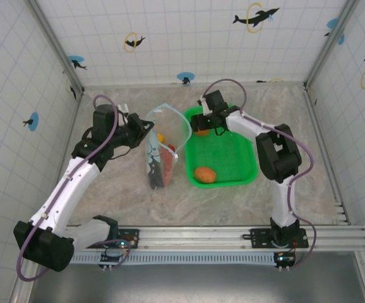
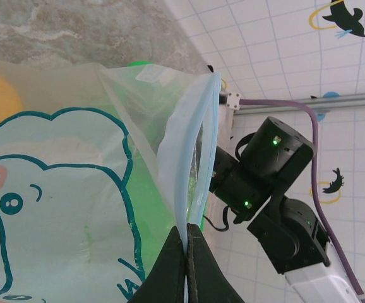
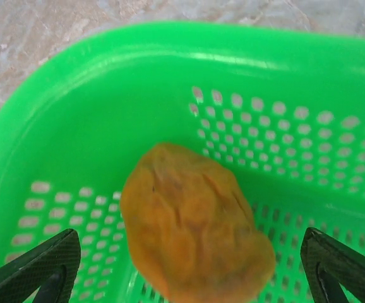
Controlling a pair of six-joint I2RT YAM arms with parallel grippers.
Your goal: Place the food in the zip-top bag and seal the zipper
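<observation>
The left gripper [image 2: 187, 232] is seen clamped tight on the zipper [image 2: 194, 145], with the light blue strip pinched between the two dark fingers [image 2: 168, 271] at the 6 o'clock edge of the left wrist view. From that pinch the strip is carried up toward 12 o'clock, where the mouth of the zip-top bag [image 2: 56, 208] is parted. The elephant print is spread out toward 9 o'clock of the pinch, and the right arm [image 2: 274, 170] is seen beyond the bag at 3 o'clock.

In the top view the bag is held up by its upper edge, with its lower end resting on the table [image 1: 119, 196] toward 6 o'clock. Through the clear plastic a red piece [image 1: 168, 165] is made out low in the bag and a yellow-orange piece [image 1: 161, 137] higher up.

The right gripper [image 3: 189, 252] is spread wide, its fingertips set at 7 and 5 o'clock of the right wrist view. An orange piece [image 3: 192, 221] is framed between them; it is touched by neither finger. This piece lies on the perforated floor of the green basket [image 3: 138, 95].

In the top view the basket is placed just beside the bag, at its 3 o'clock. A second orange piece [image 1: 204, 175] lies at the basket's near end, at 6 o'clock of the right gripper and well apart from it.
</observation>
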